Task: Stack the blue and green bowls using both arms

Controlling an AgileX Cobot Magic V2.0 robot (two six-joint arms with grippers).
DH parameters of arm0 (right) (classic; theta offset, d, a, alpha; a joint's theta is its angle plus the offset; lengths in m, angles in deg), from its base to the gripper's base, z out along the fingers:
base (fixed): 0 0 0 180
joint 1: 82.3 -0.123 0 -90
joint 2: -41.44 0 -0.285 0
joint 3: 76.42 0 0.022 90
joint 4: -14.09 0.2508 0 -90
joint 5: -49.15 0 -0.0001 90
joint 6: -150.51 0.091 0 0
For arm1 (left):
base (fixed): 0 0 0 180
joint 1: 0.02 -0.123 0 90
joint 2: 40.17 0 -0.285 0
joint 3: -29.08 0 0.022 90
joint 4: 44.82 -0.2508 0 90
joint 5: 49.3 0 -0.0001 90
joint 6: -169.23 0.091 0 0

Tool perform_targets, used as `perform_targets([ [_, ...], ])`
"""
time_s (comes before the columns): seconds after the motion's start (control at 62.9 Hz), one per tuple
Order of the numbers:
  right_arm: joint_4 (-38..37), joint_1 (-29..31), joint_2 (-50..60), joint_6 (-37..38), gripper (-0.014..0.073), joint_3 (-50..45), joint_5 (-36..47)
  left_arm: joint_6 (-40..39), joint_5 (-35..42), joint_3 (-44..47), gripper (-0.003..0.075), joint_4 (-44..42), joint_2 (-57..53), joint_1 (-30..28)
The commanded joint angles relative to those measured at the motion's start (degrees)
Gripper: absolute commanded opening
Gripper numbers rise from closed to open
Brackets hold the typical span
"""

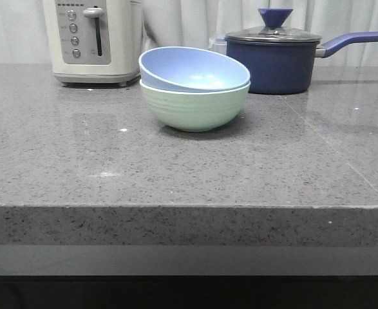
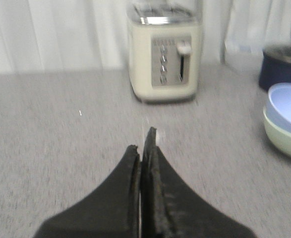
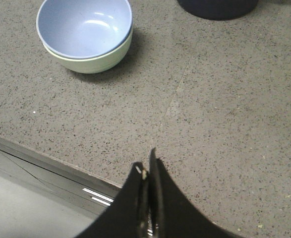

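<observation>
Round matte periwinkle-blue bowl (image 1: 194, 69) sits tilted inside smooth mint-green bowl (image 1: 194, 106); stack looks done. Left claw (image 2: 144, 144) and right claw (image 3: 146, 166) both closed, empty, well apart from bowls.

Both tools, left tool (image 2: 144, 148) and right tool (image 3: 146, 168), are black, tapered, rough-edged.

toaster (image 1: 93, 40) and saucepan (image 1: 275, 59) apparently close behind stacked bowls (image 1: 194, 87), front counter (image 1: 176, 174) open

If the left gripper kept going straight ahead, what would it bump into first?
Probably the toaster. The shut left gripper points across bare counter toward it; the stacked bowls sit off to the side.
</observation>
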Motion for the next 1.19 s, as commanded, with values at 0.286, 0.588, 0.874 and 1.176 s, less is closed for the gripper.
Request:
perform_targets([
  [0.286,-0.4,0.2,-0.1,-0.1,-0.0054,1.4,4.2,-0.1,20.5,19.6,-0.0020,8.6,-10.2,-6.4],
  [0.588,-0.4,0.2,-0.2,-0.1,-0.0054,1.4,4.1,-0.1,24.6,23.6,-0.0020,8.4,-11.9,-7.0],
  [0.874,-0.4,0.2,-0.2,-0.1,-0.0054,1.4,4.0,-0.1,24.4,23.6,-0.0020,8.4,-11.7,-6.9],
  [1.176,-0.4,0.2,-0.2,-0.1,-0.0054,1.4,4.0,-0.1,24.4,23.6,-0.0020,8.4,-11.7,-6.9],
])
